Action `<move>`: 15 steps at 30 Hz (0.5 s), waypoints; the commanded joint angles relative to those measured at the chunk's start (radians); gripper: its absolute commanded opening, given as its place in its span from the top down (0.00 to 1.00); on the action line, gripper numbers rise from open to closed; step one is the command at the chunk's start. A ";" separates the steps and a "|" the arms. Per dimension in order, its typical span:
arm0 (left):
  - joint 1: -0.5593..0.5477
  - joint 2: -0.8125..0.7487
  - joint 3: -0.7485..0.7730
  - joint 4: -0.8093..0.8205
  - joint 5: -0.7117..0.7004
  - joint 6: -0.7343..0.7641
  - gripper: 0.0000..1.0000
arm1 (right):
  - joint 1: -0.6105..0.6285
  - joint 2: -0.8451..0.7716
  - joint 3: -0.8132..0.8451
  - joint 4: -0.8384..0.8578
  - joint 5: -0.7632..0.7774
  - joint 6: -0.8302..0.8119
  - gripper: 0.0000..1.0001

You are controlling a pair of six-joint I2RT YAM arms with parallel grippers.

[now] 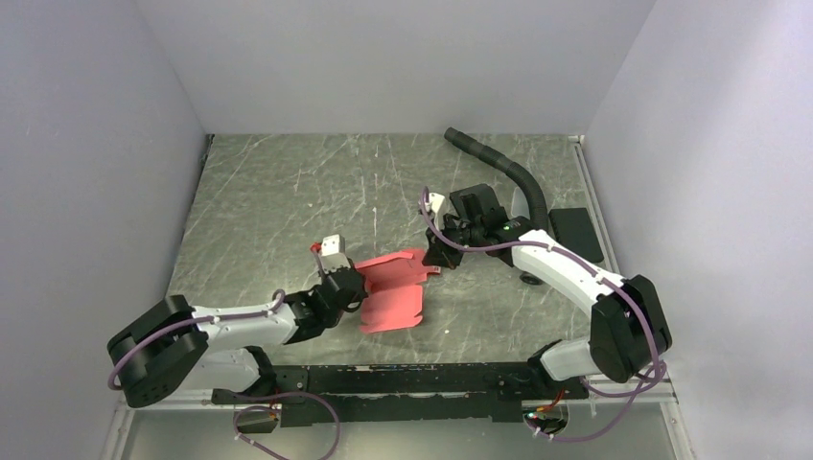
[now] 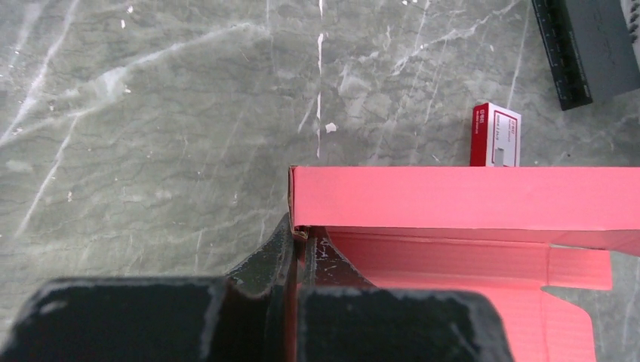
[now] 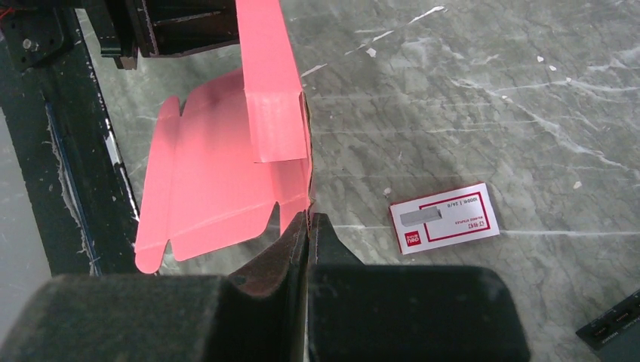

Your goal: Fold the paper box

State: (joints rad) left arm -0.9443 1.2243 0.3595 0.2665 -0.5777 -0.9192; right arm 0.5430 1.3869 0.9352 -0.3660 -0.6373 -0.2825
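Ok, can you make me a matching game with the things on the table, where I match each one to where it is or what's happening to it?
Things
1. paper box
2. little red-and-white box
3. flat black pad
4. black hose

Where or what
A. lies at the right edge of the table
B. curves across the back right of the table
C. pinched by the left hand and the right hand
D. lies flat near the box, not touching it

Pairs: 1-C, 2-D, 3-A, 4-B
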 commanded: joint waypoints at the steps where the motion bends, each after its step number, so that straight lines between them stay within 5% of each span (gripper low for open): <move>1: -0.035 0.034 0.073 -0.159 -0.084 -0.016 1.00 | 0.006 -0.050 0.006 0.070 -0.044 0.027 1.00; 15: -0.048 0.023 0.080 -0.254 -0.110 -0.003 1.00 | 0.005 -0.021 0.002 0.091 0.135 0.053 1.00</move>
State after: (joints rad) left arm -0.9882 1.2583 0.4404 0.1291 -0.6533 -0.9413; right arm 0.5491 1.3781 0.9302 -0.3573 -0.5453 -0.2489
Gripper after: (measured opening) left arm 0.033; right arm 0.025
